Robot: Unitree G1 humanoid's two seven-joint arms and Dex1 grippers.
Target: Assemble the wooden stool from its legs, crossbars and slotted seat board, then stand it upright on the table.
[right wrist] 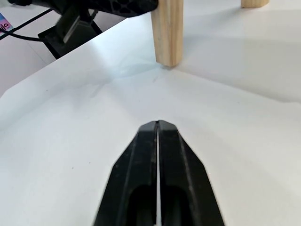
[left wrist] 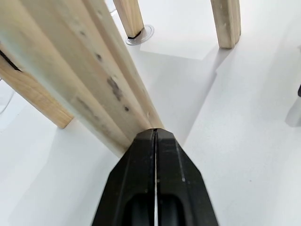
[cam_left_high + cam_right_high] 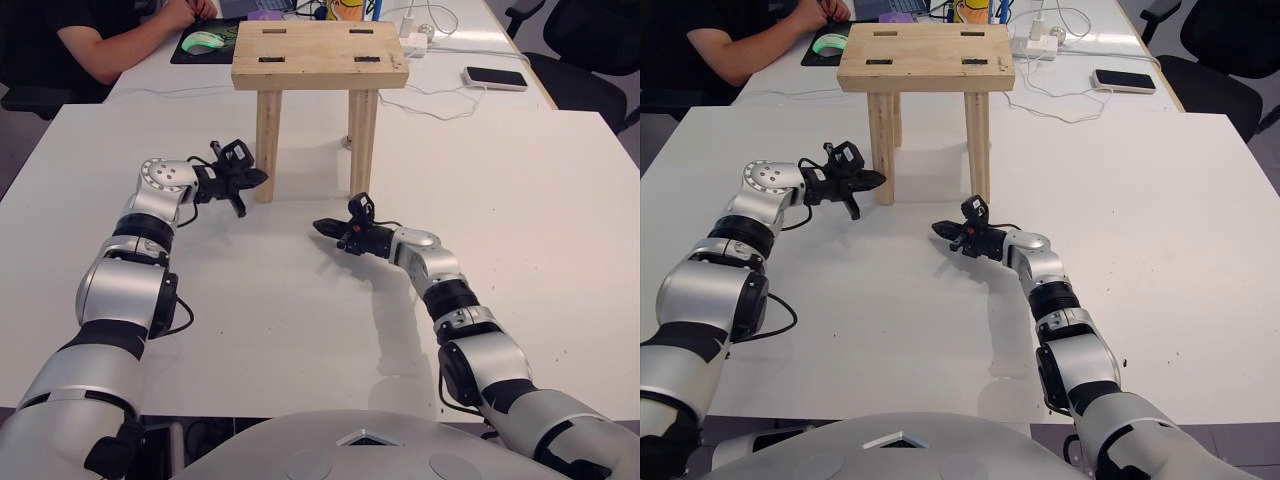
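Stool (image 3: 320,55) stands upright on the table (image 3: 520,250), toward its far side, seat board on top and legs down. By the look of it the build is done and little of the task is left.

Left gripper (image 3: 260,178): fingers pressed together, holding nothing. The tip sits at the outer face of the stool's near-left leg (image 3: 267,145), low on it. Touching or just beside, cannot tell which.

Right gripper (image 3: 320,227): fingers closed flat on each other, empty. It lies on the near side of the stool, short of the near-right leg (image 3: 363,140) and clearly apart from it, pointing across toward the left arm's side.

Key relation: the stool is straight ahead of both arms, leg axes vertical. The left arm is the nearer one, right at a leg, while the right has open tabletop between it and the stool. Any steadying nudge would likely fall to the left.

Materials: pale raw softwood. The legs are square-section with knots and grain showing in the left wrist view. The seat is a thick rectangular slab with four dark slots cut in its top. The tabletop is smooth matt white.
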